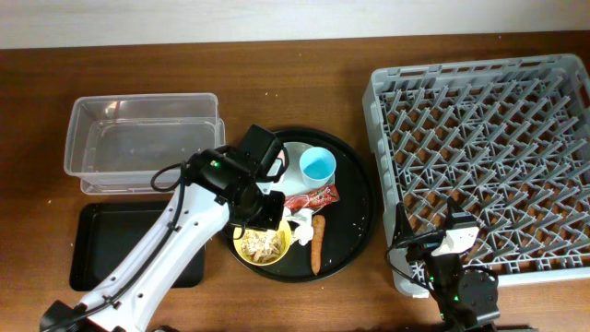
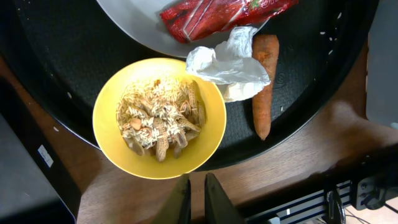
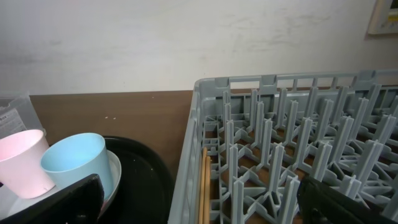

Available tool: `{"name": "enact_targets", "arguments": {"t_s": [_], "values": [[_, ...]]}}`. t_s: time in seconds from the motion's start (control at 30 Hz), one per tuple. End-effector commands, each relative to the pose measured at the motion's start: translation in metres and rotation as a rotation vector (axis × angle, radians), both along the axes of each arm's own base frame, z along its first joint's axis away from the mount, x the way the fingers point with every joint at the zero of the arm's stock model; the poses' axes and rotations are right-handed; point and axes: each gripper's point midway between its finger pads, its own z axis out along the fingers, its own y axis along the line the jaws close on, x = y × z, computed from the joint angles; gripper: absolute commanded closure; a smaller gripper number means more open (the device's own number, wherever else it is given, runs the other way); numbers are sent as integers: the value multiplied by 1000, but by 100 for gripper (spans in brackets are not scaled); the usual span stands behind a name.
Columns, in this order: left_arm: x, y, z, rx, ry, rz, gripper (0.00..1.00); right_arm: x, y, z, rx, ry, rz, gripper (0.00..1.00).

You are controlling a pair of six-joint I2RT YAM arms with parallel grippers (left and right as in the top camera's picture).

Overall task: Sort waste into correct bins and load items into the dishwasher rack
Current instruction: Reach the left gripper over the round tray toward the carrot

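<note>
Hovering over the yellow bowl point(image 2: 104, 127), left tool point(image 2: 198, 200) holding nothing

The bowl sits at the edge of the round black tray point(image 2: 62, 50), heaped with pale food grains point(image 2: 158, 121). The left tool's fingers are almost pressed together and the right tool point(image 3: 199, 208) is spread wide by the dishwasher rack point(image 3: 280, 143). The bowl looks like smooth hard plastic, light and probably slippery. I'd pinch the bare rim and keep it level, since those grains are loose. The crumpled tissue point(image 2: 227, 65) is soft and leans on the stiff carrot point(image 2: 264, 87).

This is looking like a robot test room: robot arms point(image 1: 175, 231) are sitting at a wooden table point(image 1: 304, 65) by a bare white wall point(image 3: 155, 43), beside a grey dish rack point(image 1: 489, 157).
</note>
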Motion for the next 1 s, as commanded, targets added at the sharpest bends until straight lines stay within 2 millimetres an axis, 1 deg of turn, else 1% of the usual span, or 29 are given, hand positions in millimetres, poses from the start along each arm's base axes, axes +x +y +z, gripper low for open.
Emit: {"name": "enact_targets", "arguments": {"t_s": [0.0,0.1,0.13,0.17,0.23,0.27,0.3,0.37,0.5,0.67,0.8,0.97], "values": [[3,-1,4,1,-15,8,90,0,-1,-3,-8,5,-3,2],[0,-4,3,1,-9,20,90,0,-1,-3,-8,5,-4,2],[0,-7,4,-2,-14,11,88,0,-1,-3,-8,5,-3,2],[1,-9,4,-6,-21,8,81,0,-1,-3,-8,5,-4,2],[3,-10,4,-12,-29,8,73,0,-1,-3,-8,5,-4,2],[3,-10,4,-12,-29,8,63,0,-1,-3,-8,5,-4,2],[3,-10,4,-12,-29,8,56,0,-1,-3,-8,5,-4,2],[4,-11,5,-15,-33,8,51,0,-1,-3,-8,5,-4,2],[12,-16,7,-43,-51,80,49,0,-1,-3,-8,5,-4,2],[13,-18,3,-38,-47,84,49,0,-1,-3,-8,5,-3,2],[17,-20,-5,-29,-33,83,49,0,-1,-3,-8,5,-4,2],[18,-22,-25,6,16,83,49,0,-1,-3,-8,5,-4,2]]}}
